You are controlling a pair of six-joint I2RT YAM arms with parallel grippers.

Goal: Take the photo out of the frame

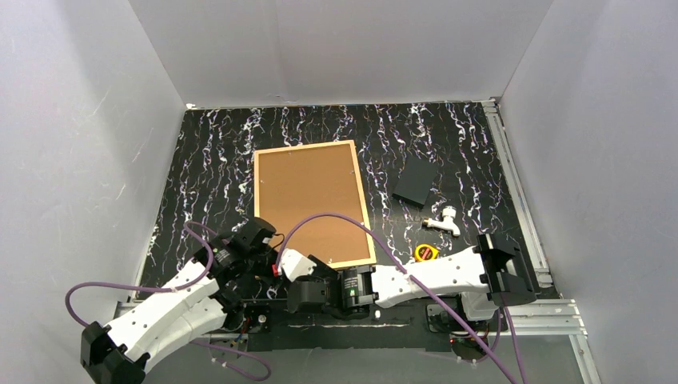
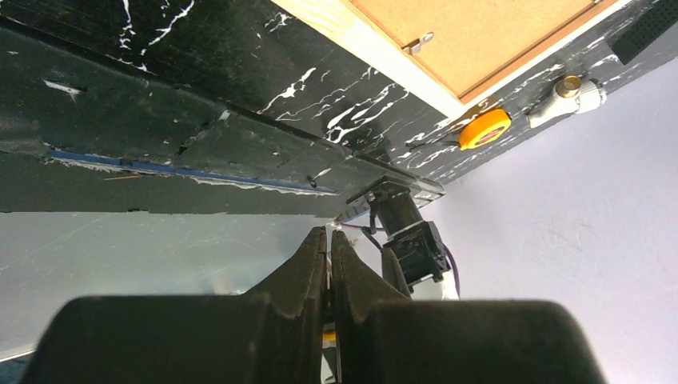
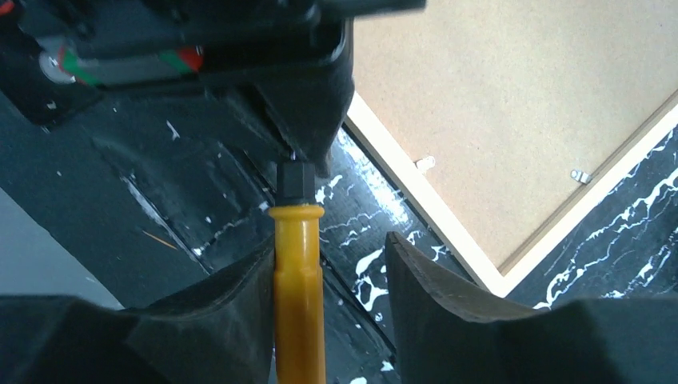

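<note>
The frame [image 1: 257,192], thin light wood strips, lies face down on the black marbled mat. Its brown backing board [image 1: 312,200] faces up, so the photo is hidden beneath it. Small metal tabs [image 3: 580,175] hold the board at the frame's edge [image 3: 416,204]. My left gripper [image 1: 268,260] is shut [image 2: 329,234] on the thin end of a yellow-handled tool [image 3: 298,280], off the frame's near corner. My right gripper [image 3: 329,244] is open around the yellow handle, which rests against one finger with a gap to the other. Seen from above, the right gripper [image 1: 297,290] meets the left one.
A small black rectangle [image 1: 415,182] lies right of the frame. Nearer are a white pipe fitting [image 1: 444,220] and a yellow tape measure [image 1: 426,253]. White walls close in the mat on three sides. Purple cables loop over the arms.
</note>
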